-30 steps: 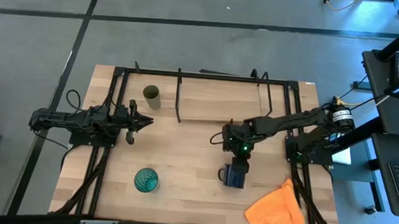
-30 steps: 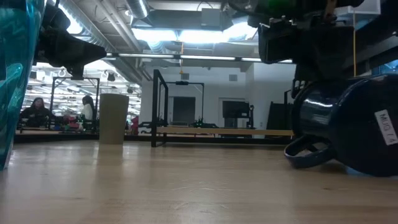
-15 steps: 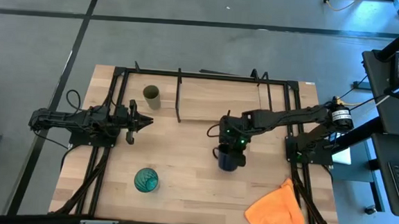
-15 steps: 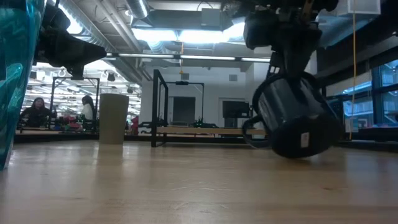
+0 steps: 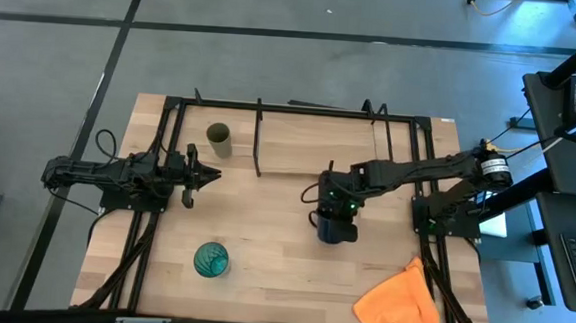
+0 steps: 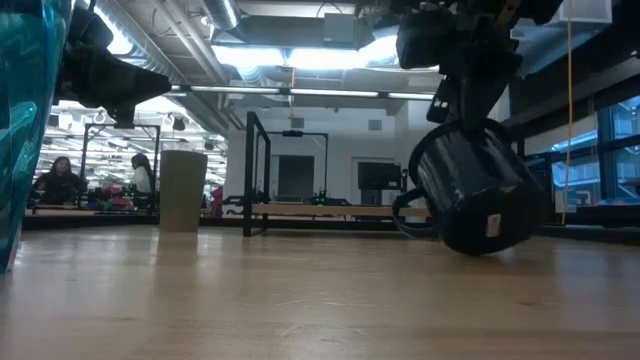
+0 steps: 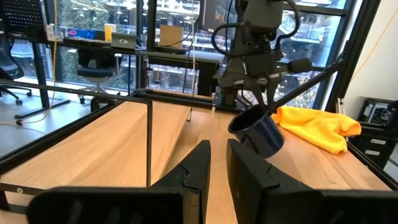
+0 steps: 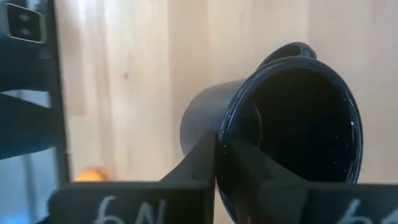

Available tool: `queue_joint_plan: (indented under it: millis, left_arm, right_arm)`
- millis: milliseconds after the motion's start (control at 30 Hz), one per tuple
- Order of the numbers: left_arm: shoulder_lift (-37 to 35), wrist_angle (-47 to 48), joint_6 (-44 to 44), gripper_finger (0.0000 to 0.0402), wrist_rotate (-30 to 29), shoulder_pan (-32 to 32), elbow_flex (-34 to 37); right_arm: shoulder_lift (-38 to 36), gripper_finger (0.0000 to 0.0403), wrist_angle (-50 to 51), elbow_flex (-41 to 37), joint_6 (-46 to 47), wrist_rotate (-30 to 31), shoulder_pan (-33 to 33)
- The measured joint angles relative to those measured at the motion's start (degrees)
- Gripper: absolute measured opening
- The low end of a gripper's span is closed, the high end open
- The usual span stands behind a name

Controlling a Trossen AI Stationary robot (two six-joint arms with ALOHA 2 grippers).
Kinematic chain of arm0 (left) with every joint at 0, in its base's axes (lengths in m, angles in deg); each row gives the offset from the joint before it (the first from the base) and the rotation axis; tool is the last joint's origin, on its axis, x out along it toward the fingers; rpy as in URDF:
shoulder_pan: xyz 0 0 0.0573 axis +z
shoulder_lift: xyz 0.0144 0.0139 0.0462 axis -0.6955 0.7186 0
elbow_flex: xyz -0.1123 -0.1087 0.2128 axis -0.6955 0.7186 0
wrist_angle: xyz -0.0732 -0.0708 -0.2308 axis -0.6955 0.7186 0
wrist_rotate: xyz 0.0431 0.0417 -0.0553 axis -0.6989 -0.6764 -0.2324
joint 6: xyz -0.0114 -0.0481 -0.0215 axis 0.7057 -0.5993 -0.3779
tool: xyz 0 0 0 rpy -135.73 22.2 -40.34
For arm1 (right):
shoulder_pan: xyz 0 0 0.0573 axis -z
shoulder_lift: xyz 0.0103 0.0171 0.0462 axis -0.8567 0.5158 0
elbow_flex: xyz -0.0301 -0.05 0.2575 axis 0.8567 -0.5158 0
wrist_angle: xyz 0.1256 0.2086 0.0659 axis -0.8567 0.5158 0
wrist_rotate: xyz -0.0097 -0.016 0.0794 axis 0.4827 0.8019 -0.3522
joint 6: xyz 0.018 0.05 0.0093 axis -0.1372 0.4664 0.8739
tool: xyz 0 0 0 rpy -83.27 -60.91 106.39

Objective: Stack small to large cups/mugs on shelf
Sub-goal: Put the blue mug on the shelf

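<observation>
Right gripper (image 5: 337,213): mid-table, right of centre, fingers pinching the rim of the navy mug (image 5: 334,227); one finger inside, one outside per the right wrist view.
Navy mug: lifted clear of the tabletop (image 5: 264,230), tilted, base lower and toward the near side; handle (image 6: 412,215) points left in the low view. Open mouth faces the right wrist camera (image 8: 305,118).
Left gripper (image 5: 210,176): at the left side of the table, hovering, holding nothing; fingers nearly pressed together with a thin gap seen in the left wrist view (image 7: 217,165).
Olive-tan cup (image 5: 217,136): upright at far left of the table, just left of the shelf's black upright rod; shows in the low view too (image 6: 183,190).
Teal tumbler (image 5: 210,260): upright, near-left part of the table, well apart from the other vessels; huge at the low view's left edge (image 6: 20,120).
Shelf (image 5: 309,143): light board in black rod frame at the far middle of the table, nothing on it.
Orange cloth (image 5: 400,304): crumpled at the near-right corner, near the mug but not touching.
Background: people seated far off (image 6: 60,178) in the low view.
</observation>
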Motion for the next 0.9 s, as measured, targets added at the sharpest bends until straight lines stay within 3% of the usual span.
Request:
queue_joint_plan:
  millis: [367,767,900]
  left_arm:
    - [0.0,0.0,0.0,0.0047,0.0,0.0,0.0]
    - [0.0,0.0,0.0,0.0047,0.0,0.0,0.0]
    - [0.0,0.0,0.0,0.0047,0.0,0.0,0.0]
  right_arm:
    - [0.4,0.0027,1.7,2.4,-5.3,17.6,-3.3]
    - [0.4,0.0029,2.4,2.3,-2.6,19.3,-6.0]
    - [0.2,0.0030,1.3,0.1,2.5,15.0,-6.2]
